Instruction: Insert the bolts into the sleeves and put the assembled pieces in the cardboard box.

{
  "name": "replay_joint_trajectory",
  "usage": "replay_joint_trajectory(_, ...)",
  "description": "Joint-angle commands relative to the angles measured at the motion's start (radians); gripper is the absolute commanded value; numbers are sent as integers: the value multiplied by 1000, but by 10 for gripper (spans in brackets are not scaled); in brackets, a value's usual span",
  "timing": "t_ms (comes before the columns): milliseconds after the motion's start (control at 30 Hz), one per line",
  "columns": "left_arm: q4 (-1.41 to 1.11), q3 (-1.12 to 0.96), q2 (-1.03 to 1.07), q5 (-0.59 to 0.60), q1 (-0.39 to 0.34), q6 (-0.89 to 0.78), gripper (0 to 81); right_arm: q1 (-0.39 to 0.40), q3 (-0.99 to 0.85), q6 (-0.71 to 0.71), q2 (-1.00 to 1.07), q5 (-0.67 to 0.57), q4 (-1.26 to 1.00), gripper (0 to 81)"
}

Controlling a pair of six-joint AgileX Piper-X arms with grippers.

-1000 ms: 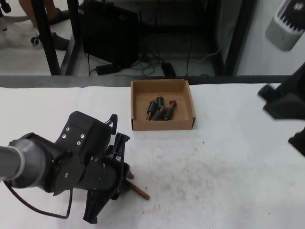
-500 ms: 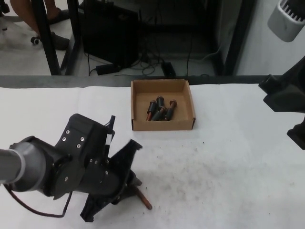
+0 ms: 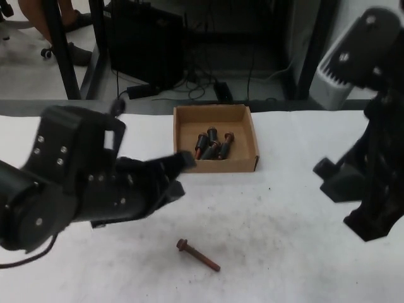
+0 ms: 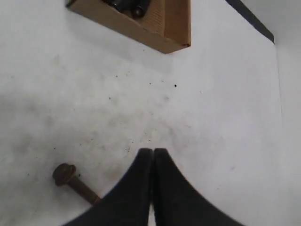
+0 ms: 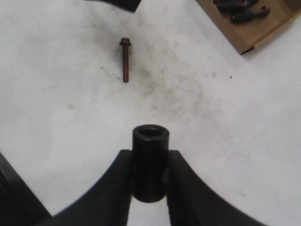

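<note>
Left tool [image 4: 153, 153]: up off the bench [image 3: 297, 252] since a second ago, fingers together, nothing between them. Bolt [image 3: 197, 254]: left behind, lying flat at near centre-left, no longer under my tool. Cardboard box [image 3: 215, 165]: farther back, unmoved, several assembled pieces [image 3: 213, 145] inside. Right tool [image 5: 150, 157]: swung in from the right edge, clamped on a dark sleeve [image 5: 150, 139], open bore showing. Judgement: the bolt needs regrasping before it meets that sleeve.

Both arms are matte black. The left arm [image 3: 76, 189] carries a blunt wrist housing dotted with small silver screws, a thin dark cable [image 3: 28, 260] beneath it; the right arm [image 3: 372, 145] shows like screws.
</note>
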Motion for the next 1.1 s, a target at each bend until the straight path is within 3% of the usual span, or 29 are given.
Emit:
replay_joint_trajectory(0, 83, -1, -7, -6, -1, -90, 8, 0, 12, 22, -5, -5, -7, 2)
replay_joint_trajectory(167, 297, -1, -7, -172, -65, -381, 8, 0, 12, 39, -5, 0, -9, 2)
replay_joint_trajectory(267, 228, -1, -7, -232, -97, -418, 4, 0, 12, 47, -5, 0, -9, 2)
replay_joint_trajectory(367, 113, -1, -3, -220, -108, -369, 113, 0, 12, 47, -5, 0, -9, 2)
replay_joint_trajectory(467, 86, -1, 0, -178, -108, -395, 274, 0, 12, 47, -5, 0, -9, 2)
replay_joint_trajectory(533, 87, -1, 8, -178, -108, -424, 335, 0, 12, 47, -5, 0, -9, 2)
replay_joint_trajectory(733, 91, -1, 67, -103, -110, -458, 298, 0, 12, 44, -5, 0, -9, 2)
replay_joint_trajectory(1067, 75, -3, 173, -93, -163, -556, 297, 0, 12, 44, -5, 0, -9, 2)
